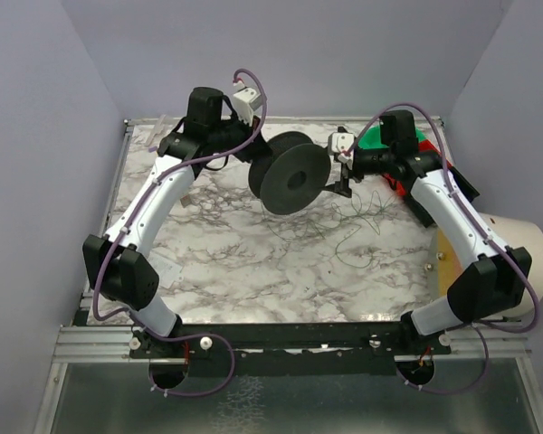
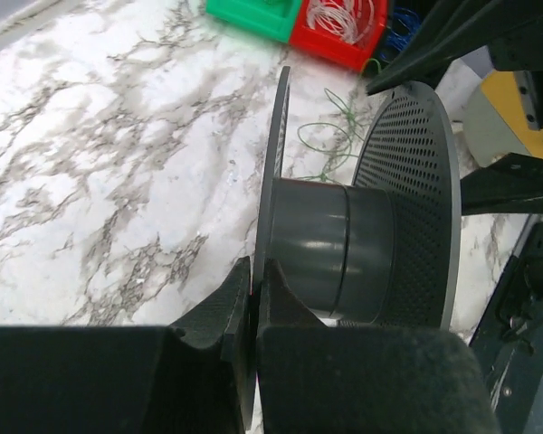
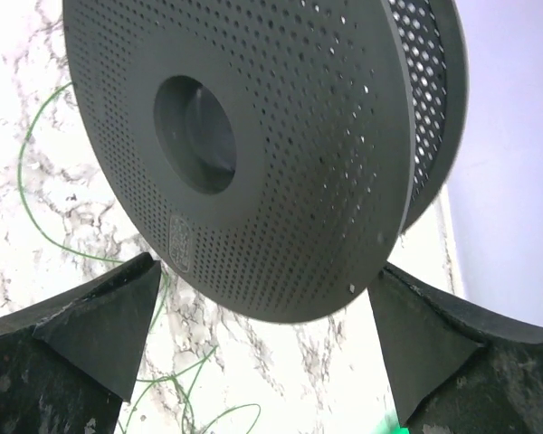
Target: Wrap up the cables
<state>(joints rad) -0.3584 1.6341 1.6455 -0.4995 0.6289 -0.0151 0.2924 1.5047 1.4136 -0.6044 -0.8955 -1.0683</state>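
Cables [image 1: 364, 220] lie loose beside open right hand [image 1: 341, 178], near the spool [image 1: 294, 178].

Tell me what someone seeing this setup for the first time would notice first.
A big black spool dominates the middle of the marble table. The left gripper pinches the rim of one of its side discs, while the right gripper stands open at the other disc. Just right of the spool, thin green wire lies in loose curls on the tabletop.
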